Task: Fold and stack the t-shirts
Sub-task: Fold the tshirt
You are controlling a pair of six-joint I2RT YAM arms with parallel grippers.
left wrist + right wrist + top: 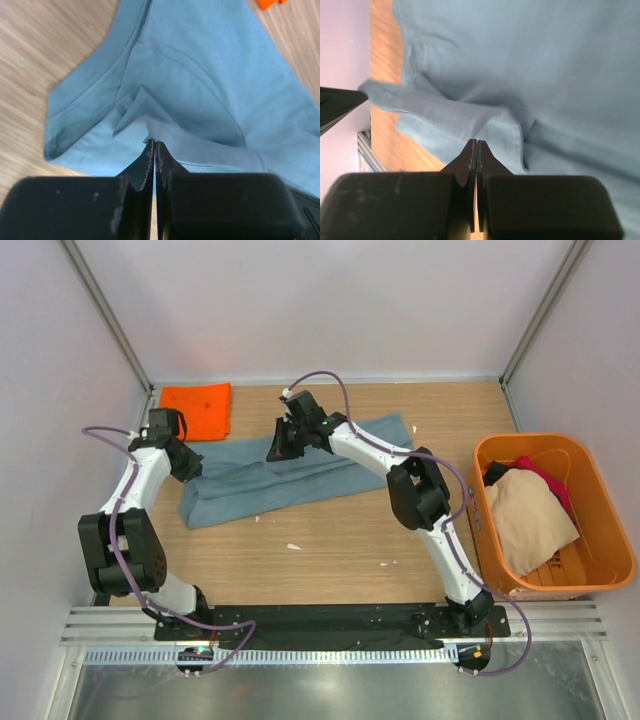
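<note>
On table centre, btw. both arms: grey-blue t-shirt, lying as a long, part-folded strip. L gripper: jaws pressed together, pinching a raised fold at the strip's left end. R gripper: jaws likewise together on a thin fold near the far edge. Risk: both pinches look shallow, poss. one layer only. Uneven lifting could let cloth slip or drag lower layers, skewing the fold. Orange t-shirt lies folded, far left.
</note>
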